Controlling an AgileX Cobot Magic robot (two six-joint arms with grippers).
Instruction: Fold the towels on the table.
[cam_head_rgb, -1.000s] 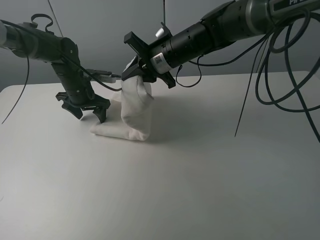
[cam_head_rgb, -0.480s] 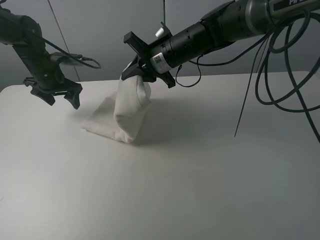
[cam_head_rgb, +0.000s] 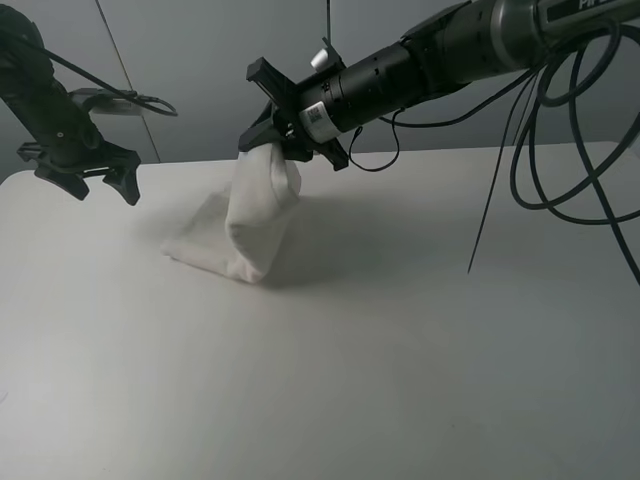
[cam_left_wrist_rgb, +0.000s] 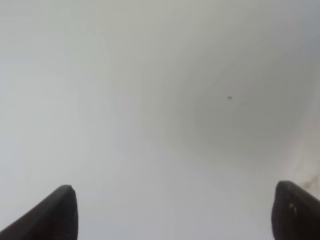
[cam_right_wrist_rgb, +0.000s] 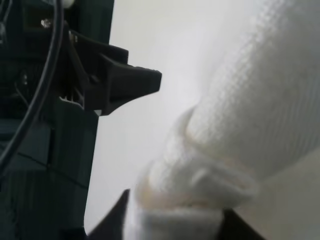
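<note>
The white terry towel (cam_head_rgb: 255, 215) stands bunched on the table (cam_head_rgb: 350, 400) left of centre. Its top is lifted to my right gripper (cam_head_rgb: 272, 150), which reaches in from the right and is shut on the upper folds. In the right wrist view the towel (cam_right_wrist_rgb: 240, 115) fills the right and lower middle, with a gathered wad between the dark fingers (cam_right_wrist_rgb: 112, 225). My left gripper (cam_head_rgb: 100, 188) hangs open and empty above the table's far left corner, well clear of the towel. The left wrist view shows its two fingertips (cam_left_wrist_rgb: 60, 210) wide apart over bare table (cam_left_wrist_rgb: 150, 100).
Thick black cables (cam_head_rgb: 560, 150) hang from the right arm over the table's right side. A thin cable (cam_head_rgb: 485, 210) drops to the tabletop right of centre. Dark arm hardware with a cable (cam_right_wrist_rgb: 55, 100) shows beside the towel in the right wrist view.
My left gripper has drawn back from beside the towel, up and to the far left. The towel's base has slid slightly left, its top still held up.
</note>
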